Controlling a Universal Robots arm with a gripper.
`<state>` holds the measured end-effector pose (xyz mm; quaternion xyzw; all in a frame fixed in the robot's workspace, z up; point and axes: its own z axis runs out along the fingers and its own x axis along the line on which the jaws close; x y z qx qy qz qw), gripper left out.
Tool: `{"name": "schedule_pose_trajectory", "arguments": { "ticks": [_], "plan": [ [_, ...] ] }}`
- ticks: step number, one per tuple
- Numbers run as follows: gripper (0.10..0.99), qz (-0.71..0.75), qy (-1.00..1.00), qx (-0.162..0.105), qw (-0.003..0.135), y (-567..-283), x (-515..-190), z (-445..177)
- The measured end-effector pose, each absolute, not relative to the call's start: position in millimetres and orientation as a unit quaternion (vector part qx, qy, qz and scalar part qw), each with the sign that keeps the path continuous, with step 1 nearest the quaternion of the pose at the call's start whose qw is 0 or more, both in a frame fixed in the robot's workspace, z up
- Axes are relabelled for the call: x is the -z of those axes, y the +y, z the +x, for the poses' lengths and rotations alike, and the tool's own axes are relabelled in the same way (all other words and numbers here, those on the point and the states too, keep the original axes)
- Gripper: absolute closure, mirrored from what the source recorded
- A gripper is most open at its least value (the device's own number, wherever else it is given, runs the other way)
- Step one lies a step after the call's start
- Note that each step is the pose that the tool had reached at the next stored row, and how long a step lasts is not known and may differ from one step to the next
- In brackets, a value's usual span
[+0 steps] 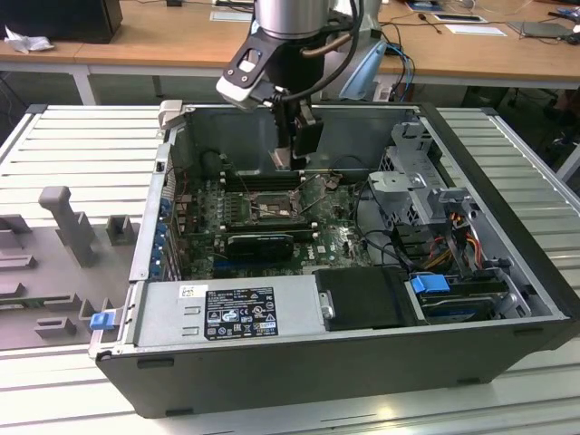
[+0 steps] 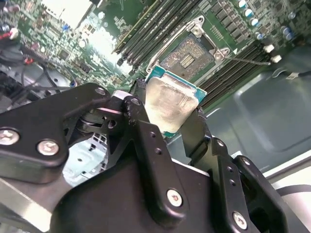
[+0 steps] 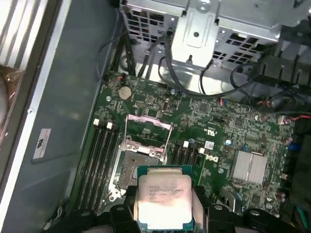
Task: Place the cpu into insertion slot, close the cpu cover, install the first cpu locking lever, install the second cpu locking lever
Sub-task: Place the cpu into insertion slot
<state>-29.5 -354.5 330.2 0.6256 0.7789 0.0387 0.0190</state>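
Gripping flat silver-faced cpu (image 2: 171,102) | black hand (image 2: 167,115) | near square insertion slot (image 3: 140,162)

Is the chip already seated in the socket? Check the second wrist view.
No: in the second wrist view the gripper holds the chip in the air, apart from the open socket.

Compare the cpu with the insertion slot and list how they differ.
The cpu is clamped in the gripper, held off the motherboard; the insertion slot sits fixed on it. The cpu shows a pale silver face with a green rim; the insertion slot is a dark frame, empty. Both are square.
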Motion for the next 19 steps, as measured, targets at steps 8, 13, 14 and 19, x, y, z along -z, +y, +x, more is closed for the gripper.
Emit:
{"name": "schedule_pose_trajectory", "arguments": {
  "ticks": [8,13,14,19],
  "plan": [
    [0.557,0.653,0.756,-0.037,0.020,-352.8,-312.7,-31.7],
    [0.557,0.685,0.728,-0.037,0.022,-352.7,-305.0,-31.7],
    [0.557,0.690,0.722,-0.036,0.022,-352.7,-303.8,-31.7],
    [0.557,0.696,0.717,-0.035,0.021,-351.8,-299.1,-32.9]
  ]
}}
